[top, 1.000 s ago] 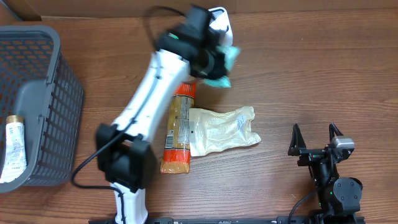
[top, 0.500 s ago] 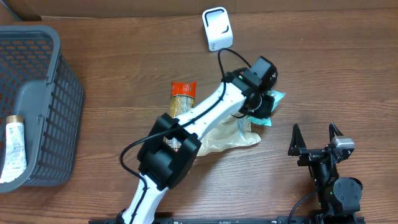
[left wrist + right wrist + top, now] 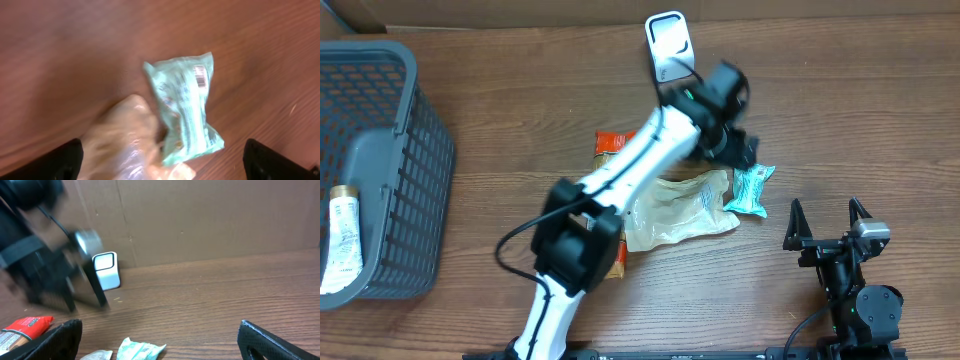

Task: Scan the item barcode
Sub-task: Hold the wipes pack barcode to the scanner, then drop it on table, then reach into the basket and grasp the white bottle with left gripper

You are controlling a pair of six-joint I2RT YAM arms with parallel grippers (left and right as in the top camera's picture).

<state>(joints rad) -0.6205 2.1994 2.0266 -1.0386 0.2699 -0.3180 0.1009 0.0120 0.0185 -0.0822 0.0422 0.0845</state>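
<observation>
- A wooden table [image 3: 880,110] seen from above, with a small white scanner [image 3: 668,44] standing at its far edge.
- The left gripper [image 3: 737,147] hangs just above the table between the scanner and a small teal packet [image 3: 186,107]. Its jaws stand wide apart and hold nothing.
- The teal packet lies flat and free on the wood, well right of the scanner. Its printed barcode [image 3: 200,75] faces up, and its lower corner touches a crumpled clear plastic bag [image 3: 675,212].
- A red and orange snack pack [image 3: 612,143] lies left of the bag, partly under the left arm.
- The right gripper [image 3: 826,212] rests at the near right edge, jaws apart and empty.
- A grey basket [image 3: 390,150] sits far left with a white tube [image 3: 344,238] inside.
- Judged step: the packet looks laid aside, so the arm is between items.
- The next move probably calls for closing on the bag or snack pack and turning its barcode towards the scanner's face.
</observation>
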